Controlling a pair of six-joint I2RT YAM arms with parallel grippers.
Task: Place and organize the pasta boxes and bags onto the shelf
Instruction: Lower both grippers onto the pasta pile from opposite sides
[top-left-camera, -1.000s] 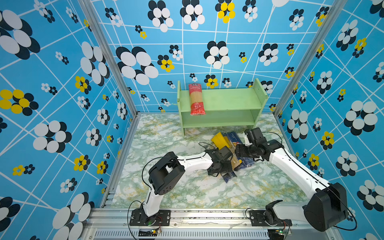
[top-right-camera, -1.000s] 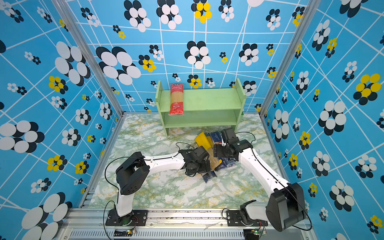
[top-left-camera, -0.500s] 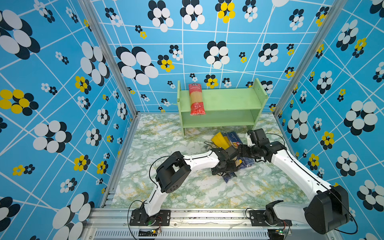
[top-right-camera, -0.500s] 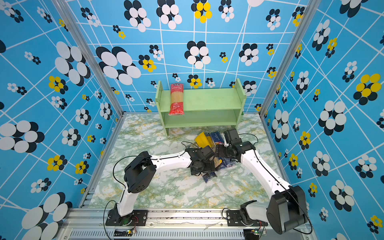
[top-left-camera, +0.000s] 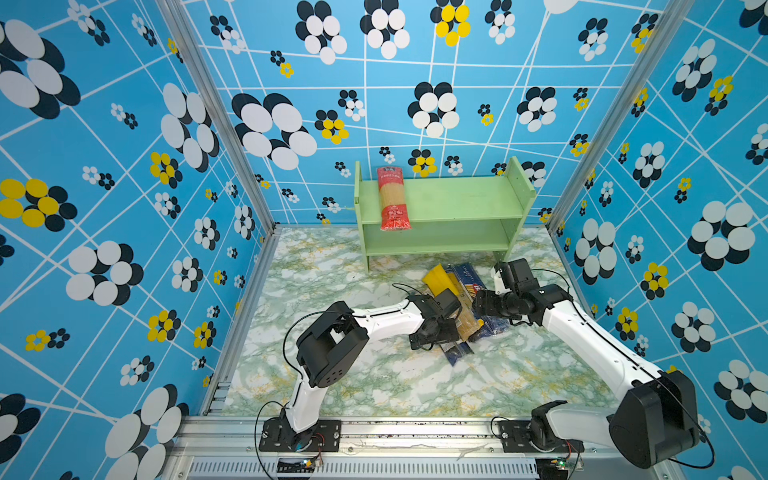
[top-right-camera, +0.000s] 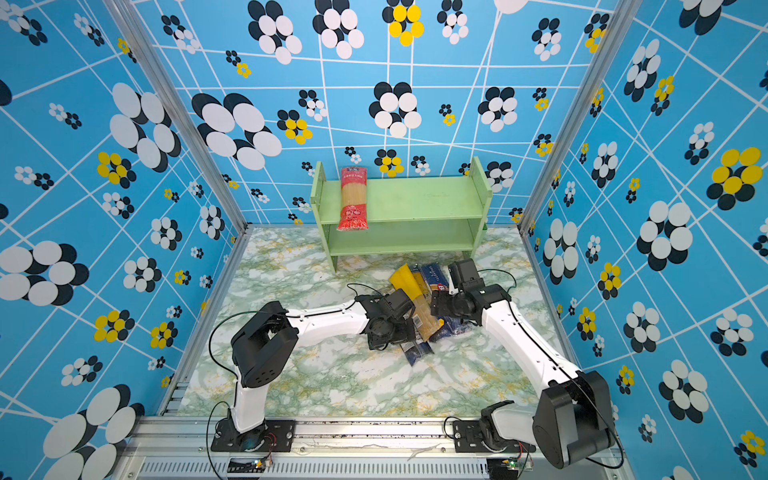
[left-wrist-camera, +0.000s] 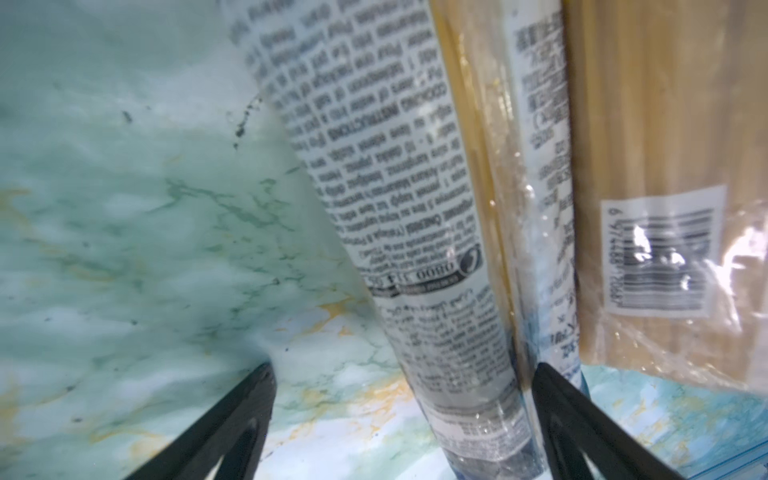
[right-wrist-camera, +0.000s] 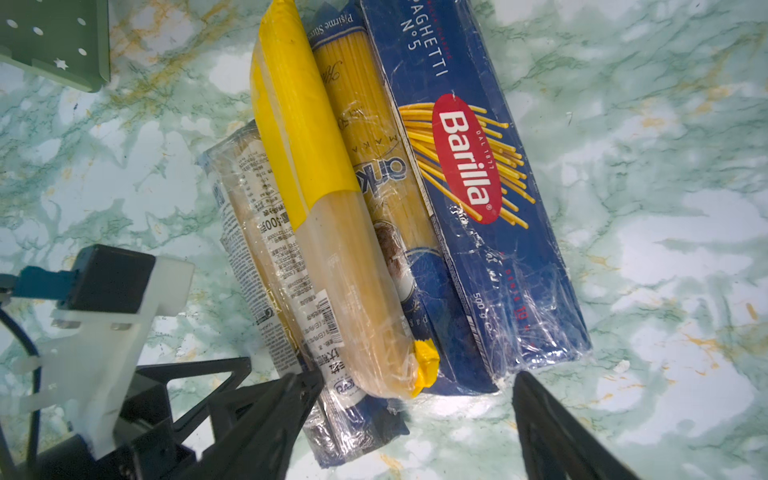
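The light green shelf (top-left-camera: 457, 199) (top-right-camera: 415, 199) stands at the back. A red-ended bag (top-left-camera: 392, 199) (top-right-camera: 353, 199) lies across its upper tier at the left, overhanging the front. Several packs lie side by side on the floor: the clear white-label bag (right-wrist-camera: 249, 216) (left-wrist-camera: 395, 166), the yellow-topped bag (right-wrist-camera: 303, 137) (top-left-camera: 436, 278), the blue-ended bag (right-wrist-camera: 374, 137) and the Barilla box (right-wrist-camera: 478, 174) (top-left-camera: 469, 276). My left gripper (left-wrist-camera: 403, 368) (top-left-camera: 446, 338) is open and straddles the white-label bag's end. My right gripper (right-wrist-camera: 417, 376) (top-left-camera: 478, 305) is open at the pile's near end, holding nothing.
The marble-patterned floor (top-left-camera: 374, 374) is walled by blue flowered panels on three sides. One shelf side panel (right-wrist-camera: 54, 41) stands close to the pile. The two arms meet at the pile, and the left arm's wrist camera mount (right-wrist-camera: 112, 291) sits right beside my right gripper.
Both arms shifted only slightly at the pile. Both grippers stay open, and the packs and the red-ended bag have not moved.
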